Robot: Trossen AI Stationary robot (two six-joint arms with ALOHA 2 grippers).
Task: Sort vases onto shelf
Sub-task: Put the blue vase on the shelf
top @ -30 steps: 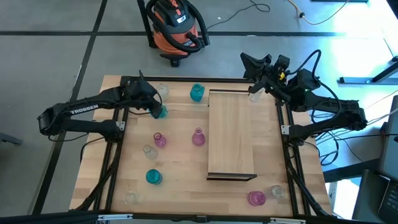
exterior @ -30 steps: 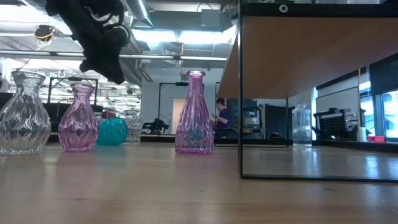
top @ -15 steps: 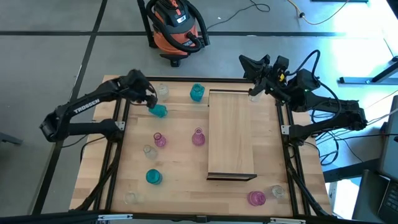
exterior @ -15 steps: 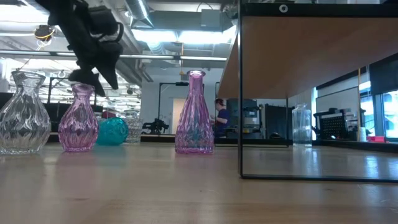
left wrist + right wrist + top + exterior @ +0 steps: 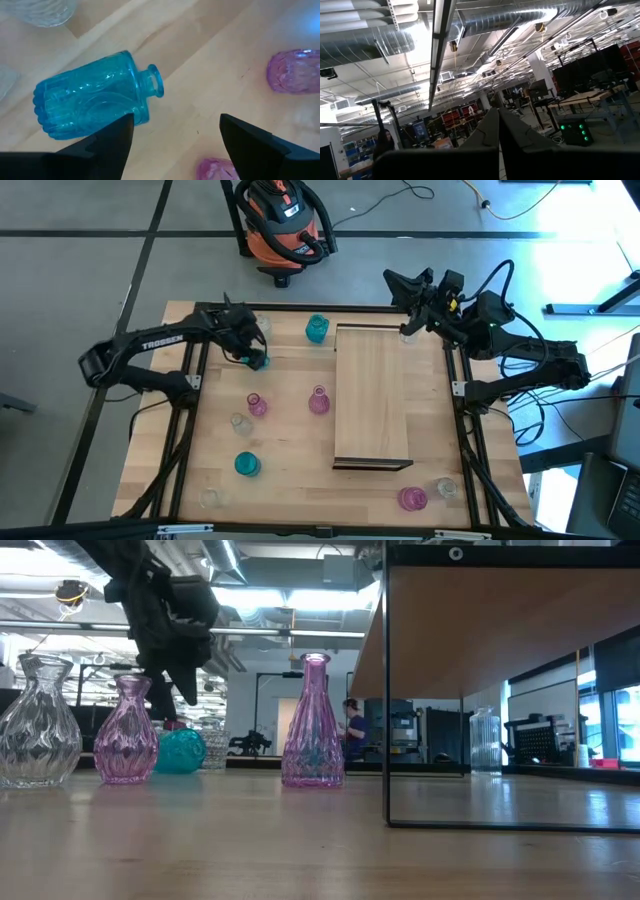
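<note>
Sorting has barely begun: shelf [image 5: 372,395] carries no vases. Left gripper [image 5: 252,352] hovers with jaws apart over a teal vase [image 5: 95,102] lying on its side on the surface, left of the shelf. Right gripper [image 5: 408,283], jaws together, waits beyond the shelf's far end.

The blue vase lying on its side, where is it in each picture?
High view: blue vase at the left tool.
Low view: its round end shows behind the pink vase.
Left wrist view: on its side, near the open fingers.
Right wrist view: not visible.
Shared landmark: the pink vase.
</note>
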